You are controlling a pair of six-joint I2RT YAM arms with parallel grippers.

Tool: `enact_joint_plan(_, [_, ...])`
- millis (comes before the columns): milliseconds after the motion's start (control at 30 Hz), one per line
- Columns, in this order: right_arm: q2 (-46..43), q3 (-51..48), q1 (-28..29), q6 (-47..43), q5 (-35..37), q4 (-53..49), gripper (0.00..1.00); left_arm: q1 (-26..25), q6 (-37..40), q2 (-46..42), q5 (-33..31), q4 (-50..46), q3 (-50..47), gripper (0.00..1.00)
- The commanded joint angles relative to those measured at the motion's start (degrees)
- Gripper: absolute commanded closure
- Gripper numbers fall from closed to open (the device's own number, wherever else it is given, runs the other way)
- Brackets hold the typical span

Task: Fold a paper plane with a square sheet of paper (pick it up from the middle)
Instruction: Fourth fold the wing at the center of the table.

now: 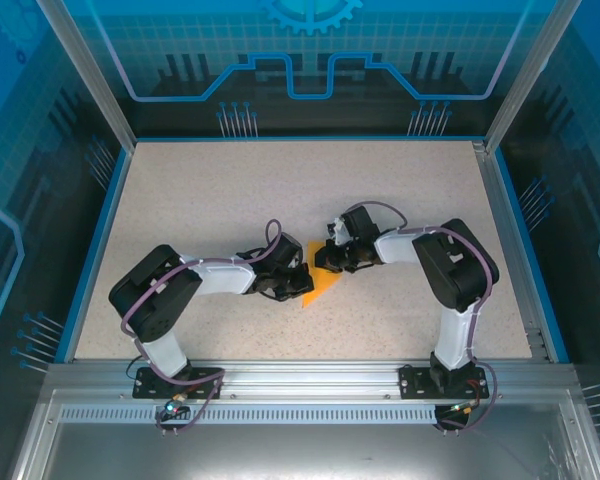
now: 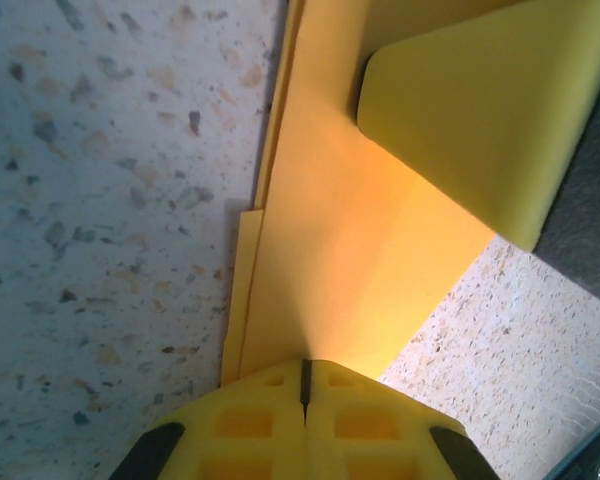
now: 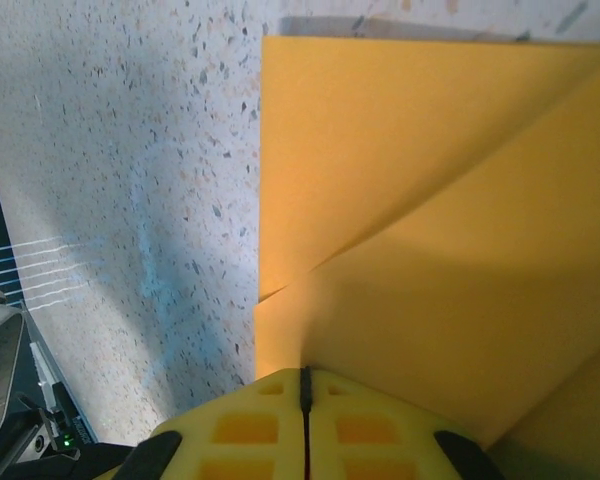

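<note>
no legible text, labels, brands or numbers were noted, blue back panel (image 1: 400, 60) carried a gear emblem (image 1: 310, 12) and circuit-style lines, both unlettered

The right gripper (image 3: 305, 378) sits at bottom centre, its yellow jaws pressed together along a thin dark seam, tips meeting the square sheet of paper (image 3: 400, 170). The orange paper lies folded, one layer overlapping another along a diagonal edge. The speckled surface (image 3: 130, 200) lies at left.
</note>
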Motion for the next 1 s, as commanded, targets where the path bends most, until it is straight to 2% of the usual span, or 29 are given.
enact_joint_plan(0, [2.8,2.2,-4.1,-2.9,6.6,-0.1,0.92,0.0,1.8,3.4,-4.8,-12.6,-4.4,1.0])
enact_joint_plan(167, [3.3,3.6,-6.1,-3.1,4.5,-0.1,0.91,0.0,2.1,3.7,-4.7,-12.8,-4.6,1.0])
enact_joint_plan(367, [5.2,7.0,-7.9,-5.2,5.2,-3.5,0.91,0.1,2.4,3.1,-4.8,-12.8,-5.3,1.0])
enact_joint_plan(767, [7.8,10.0,-11.8,-5.4,4.6,-4.2,0.9,0.1,3.5,2.4,-4.8,-13.1,-5.6,1.0])
enact_joint_plan(967, [6.1,11.4,-12.6,-6.1,2.9,-5.2,0.89,0.1,4.5,1.3,-5.1,-13.3,-6.6,1.0])
